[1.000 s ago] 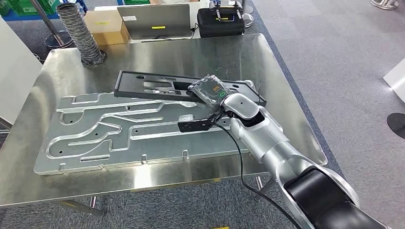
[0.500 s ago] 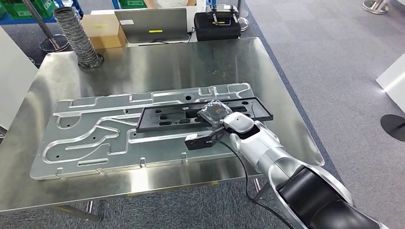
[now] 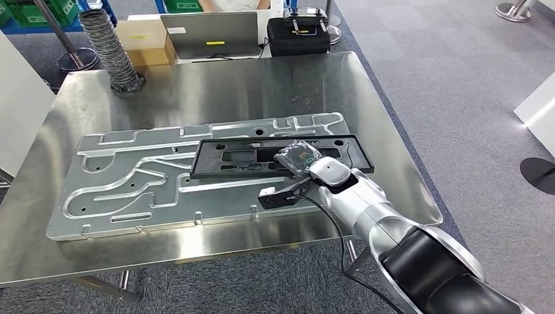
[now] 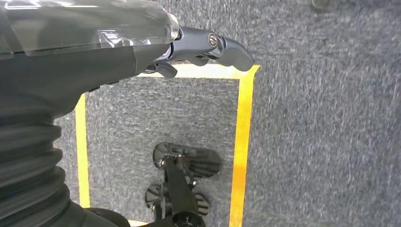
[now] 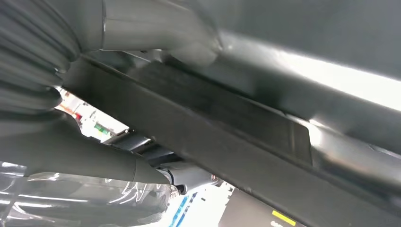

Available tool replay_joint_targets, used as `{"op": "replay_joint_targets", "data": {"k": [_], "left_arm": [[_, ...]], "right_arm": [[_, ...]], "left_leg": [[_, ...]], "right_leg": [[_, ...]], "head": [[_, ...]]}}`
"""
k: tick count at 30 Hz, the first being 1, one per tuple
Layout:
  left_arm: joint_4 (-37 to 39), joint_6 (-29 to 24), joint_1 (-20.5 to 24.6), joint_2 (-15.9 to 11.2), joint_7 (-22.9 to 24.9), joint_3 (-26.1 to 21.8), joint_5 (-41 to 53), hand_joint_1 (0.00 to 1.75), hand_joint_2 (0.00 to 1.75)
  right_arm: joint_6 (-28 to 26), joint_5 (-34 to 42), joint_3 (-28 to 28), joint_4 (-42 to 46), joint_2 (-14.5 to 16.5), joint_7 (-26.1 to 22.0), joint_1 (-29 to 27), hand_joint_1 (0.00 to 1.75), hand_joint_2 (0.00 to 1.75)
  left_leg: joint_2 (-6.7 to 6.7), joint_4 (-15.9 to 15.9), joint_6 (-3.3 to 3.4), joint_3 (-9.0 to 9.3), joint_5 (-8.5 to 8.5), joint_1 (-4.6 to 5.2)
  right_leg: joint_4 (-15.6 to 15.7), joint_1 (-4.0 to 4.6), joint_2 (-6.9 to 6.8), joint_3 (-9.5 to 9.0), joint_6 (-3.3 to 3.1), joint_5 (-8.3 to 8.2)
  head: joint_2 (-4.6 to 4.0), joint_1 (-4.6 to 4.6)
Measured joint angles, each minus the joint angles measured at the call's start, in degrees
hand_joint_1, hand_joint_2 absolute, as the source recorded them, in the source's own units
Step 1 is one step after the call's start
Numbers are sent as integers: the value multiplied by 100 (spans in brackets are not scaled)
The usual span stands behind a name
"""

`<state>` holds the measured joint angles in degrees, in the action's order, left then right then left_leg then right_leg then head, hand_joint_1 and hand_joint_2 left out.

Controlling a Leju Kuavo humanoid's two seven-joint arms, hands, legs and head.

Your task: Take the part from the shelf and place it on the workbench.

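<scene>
The part is a long black plastic frame (image 3: pixel 255 156) with cut-outs. It lies across the far right stretch of a large grooved aluminium plate (image 3: pixel 131 186) on the steel workbench (image 3: pixel 262 85). My right hand (image 3: pixel 298 157), wrapped in clear plastic, grips the frame's near edge towards its right end. In the right wrist view the frame's dark edge (image 5: pixel 227 137) runs across, with my thumb (image 5: pixel 156 28) pressed on it. Whether the frame rests on the plate or hovers just above it I cannot tell. My left hand (image 4: pixel 142 52) hangs over grey carpet, holding nothing, fingers out.
At the workbench's far edge stand a ribbed grey hose (image 3: pixel 111 46), a cardboard box (image 3: pixel 147 39), a laptop (image 3: pixel 209 33) and a black case (image 3: pixel 298 36). Bare steel lies beyond the plate and along its near edge. A yellow floor line (image 4: pixel 241 142) runs under my left arm.
The head camera has shifted a little. Relative to the plate, my right hand has brought the black frame from beyond its far edge towards me and rightwards, over the plate. In the last half second it barely moved.
</scene>
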<state>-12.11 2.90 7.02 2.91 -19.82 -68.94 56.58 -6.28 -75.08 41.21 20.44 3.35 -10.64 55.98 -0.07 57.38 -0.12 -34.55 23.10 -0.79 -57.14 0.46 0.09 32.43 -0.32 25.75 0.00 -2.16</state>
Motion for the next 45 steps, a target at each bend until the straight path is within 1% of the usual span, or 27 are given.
{"op": "replay_joint_targets", "data": {"k": [1,3,4,6,7,8,9,11,13,16,18,21,23,24,25,26,28,30,33,35,37,38,39,40,42,43,45], "left_arm": [[0,-5,-6,-1,-36,0,-13,0,0],[0,2,-12,0,-94,0,-19,0,0],[0,7,-15,0,-111,0,-18,0,0],[0,11,-27,2,-125,0,-17,0,0],[0,12,-36,1,-126,0,-17,0,0],[0,12,-45,1,-127,0,-17,0,0],[0,12,-52,0,-127,0,-17,0,0],[0,12,-57,-1,-128,0,-17,0,0],[0,14,-52,-2,-130,1,-17,0,0],[0,18,-61,-2,-134,1,-17,0,0],[0,20,-60,-1,-135,2,-17,0,0],[0,21,-57,-4,-136,2,-17,0,0],[0,21,-61,-5,-134,2,-17,0,0],[0,21,-62,-4,-132,2,-17,0,0],[0,22,-62,-4,-130,2,-18,0,0],[0,27,-60,-1,-127,2,-18,0,0],[0,46,-57,9,-126,2,-20,0,0],[0,69,-61,15,-128,2,-21,0,0],[0,95,-71,13,-138,3,-20,0,0],[0,104,-72,14,-143,4,-17,0,0],[0,107,-85,16,-149,4,-23,0,0],[0,106,-98,15,-156,4,-36,0,0],[0,104,-114,12,-168,4,-59,0,0],[0,103,-131,9,-187,1,-97,0,0],[0,100,-163,3,-232,-14,-192,0,0],[0,98,-180,3,-254,-32,-241,0,0],[0,89,-231,4,-275,-85,-315,0,0]], "right_arm": [[-67,4,3,-4,11,-16,-6,0,0],[-212,21,3,-9,34,-52,-13,0,0],[-274,31,3,-11,51,-71,-19,0,0],[-351,44,3,-16,80,-92,-45,0,0],[-367,47,3,-19,91,-98,-62,0,0],[-378,49,3,-22,96,-98,-78,0,0],[-387,50,3,-25,99,-98,-86,0,0],[-394,50,3,-28,107,-98,-91,0,0],[-396,50,3,-30,114,-97,-92,0,0],[-399,51,3,-34,122,-98,-108,0,0],[-400,52,3,-37,122,-94,-106,0,0],[-415,60,3,-45,122,-94,-115,0,0],[-511,98,0,-55,120,-132,-141,0,0],[-608,132,-7,-56,120,-174,-149,0,0],[-736,179,-24,-43,121,-239,-152,0,0],[-881,237,-54,-15,124,-317,-150,0,0],[-1203,425,-163,100,131,-532,-145,0,0],[-1480,714,-330,321,132,-834,-183,0,0],[-1796,1255,-644,941,97,-1316,-357,0,0],[-1987,1585,-861,1465,31,-1538,-518,0,0],[-2138,1811,-1057,1984,-116,-1660,-708,0,0],[-2199,1881,-1144,2220,-215,-1695,-807,0,0],[-2274,1932,-1231,2442,-332,-1715,-899,0,0],[-2374,1992,-1329,2675,-474,-1727,-991,0,0],[-2584,2255,-1583,3223,-831,-1787,-1214,0,0],[-2652,2509,-1771,3569,-1059,-1871,-1362,0,0],[-2682,3151,-2273,4305,-1518,-2132,-1732,0,0]], "left_leg": [[1,-17,-31,4,-7,-1],[0,107,-87,-52,104,1],[-1,349,-113,-158,257,0],[-1,1168,-159,-518,662,-11],[0,1519,-176,-678,783,-15],[0,1671,-186,-744,791,-17],[1,1552,-190,-684,673,-21],[2,766,-181,-300,289,-34],[-4,148,-125,-6,96,-27],[-12,54,-3,16,93,-11],[-9,32,66,17,78,-22],[3,21,116,15,74,-25],[5,23,121,15,77,-16],[2,24,122,19,78,-12],[-1,25,121,27,81,-6],[-4,25,119,34,83,-1],[-8,24,88,29,84,14],[-7,16,32,19,76,14],[-4,89,-58,-2,154,12],[-3,591,-99,-204,463,3],[-4,1387,-132,-555,821,-5],[-3,1637,-146,-673,885,-11],[-2,1671,-156,-690,836,-18],[-1,1456,-161,-585,679,-28],[-8,664,-156,-183,317,-50],[-21,355,-127,-29,220,-53],[-52,147,-46,71,226,-40]], "right_leg": [[29,-14,3,-10,-25,-25],[115,-53,-4,-36,-81,-88],[150,-72,-8,-43,-101,-115],[155,-68,-9,-26,-117,-127],[149,-65,-7,-21,-117,-125],[141,-63,-3,-21,-114,-121],[128,-65,2,-24,-105,-112],[82,-70,11,-27,-71,-74],[16,-51,24,4,-21,-36],[-16,-37,32,49,62,-21],[-157,-54,28,110,125,94],[-1186,-82,18,600,198,606],[-1745,-88,17,899,208,741],[-1698,-85,17,896,195,640],[-1401,-81,17,770,170,441],[-950,-71,17,562,129,208],[-211,-30,7,227,53,-78],[-21,12,-1,158,13,-106],[63,-23,-5,123,-61,-150],[113,-50,-13,85,-103,-173],[110,-47,-22,79,-117,-168],[105,-47,-24,78,-116,-163],[95,-51,-22,77,-108,-157],[78,-59,-18,74,-91,-145],[16,-67,-12,74,-32,-95],[-22,-58,-18,85,5,-68],[-60,-35,-40,105,74,-36]], "head": [[0,0],[0,-1],[0,-1],[0,-1],[0,-1],[0,-1],[0,0],[0,0],[0,0],[0,0],[0,0],[0,0],[0,0],[0,0],[0,0],[0,0],[0,0],[0,0],[0,0],[0,0],[0,0],[0,0],[0,0],[0,0],[0,0],[0,1],[0,1]]}}
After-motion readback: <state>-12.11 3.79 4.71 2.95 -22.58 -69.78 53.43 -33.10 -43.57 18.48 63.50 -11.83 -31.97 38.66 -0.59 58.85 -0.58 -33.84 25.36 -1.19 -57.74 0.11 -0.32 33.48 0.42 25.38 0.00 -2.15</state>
